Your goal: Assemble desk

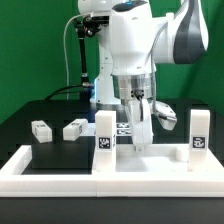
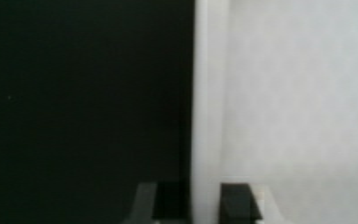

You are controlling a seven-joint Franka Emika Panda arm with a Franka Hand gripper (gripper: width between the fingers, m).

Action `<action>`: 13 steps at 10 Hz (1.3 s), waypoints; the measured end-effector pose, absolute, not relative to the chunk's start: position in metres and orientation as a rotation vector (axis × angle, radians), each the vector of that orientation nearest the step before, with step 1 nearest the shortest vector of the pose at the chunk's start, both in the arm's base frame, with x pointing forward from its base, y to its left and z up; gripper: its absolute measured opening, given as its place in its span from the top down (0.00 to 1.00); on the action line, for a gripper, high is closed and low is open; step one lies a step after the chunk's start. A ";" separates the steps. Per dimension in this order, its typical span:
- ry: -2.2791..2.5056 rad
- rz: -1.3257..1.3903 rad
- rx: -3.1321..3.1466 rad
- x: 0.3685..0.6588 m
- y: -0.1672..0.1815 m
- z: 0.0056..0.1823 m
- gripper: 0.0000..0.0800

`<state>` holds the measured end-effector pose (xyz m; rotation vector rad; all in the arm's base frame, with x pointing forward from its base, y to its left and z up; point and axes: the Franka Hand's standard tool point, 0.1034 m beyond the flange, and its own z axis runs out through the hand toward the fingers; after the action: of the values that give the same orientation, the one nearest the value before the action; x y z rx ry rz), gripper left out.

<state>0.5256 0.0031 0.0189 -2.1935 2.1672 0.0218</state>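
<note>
The white desk tabletop (image 1: 150, 152) lies flat behind the front wall. Two legs stand upright on it, one at the exterior view's left (image 1: 104, 135) and one at its right (image 1: 198, 135). My gripper (image 1: 138, 108) points straight down between them and has its fingers astride the tabletop's back edge. In the wrist view my gripper (image 2: 201, 205) shows dark fingers (image 2: 242, 202) on either side of the tabletop's white edge (image 2: 206, 185). The tabletop (image 2: 300, 100) fills one side and black table the other. Two loose legs (image 1: 40, 130) (image 1: 73, 128) lie on the black table.
A long low white wall with turned-up ends (image 1: 110, 175) runs along the front and up both sides of the tabletop. The marker board (image 1: 124, 127) shows partly behind the gripper. The robot base and cables stand at the back.
</note>
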 end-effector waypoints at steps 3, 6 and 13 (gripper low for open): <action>1.975 -0.038 -2.395 0.501 -0.022 0.016 0.92; 1.754 -0.031 -2.586 0.503 -0.027 0.017 0.92; 0.869 -0.027 -3.003 0.519 -0.061 0.021 0.92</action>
<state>0.5193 -0.0607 0.0214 -3.0026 0.8687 -0.0269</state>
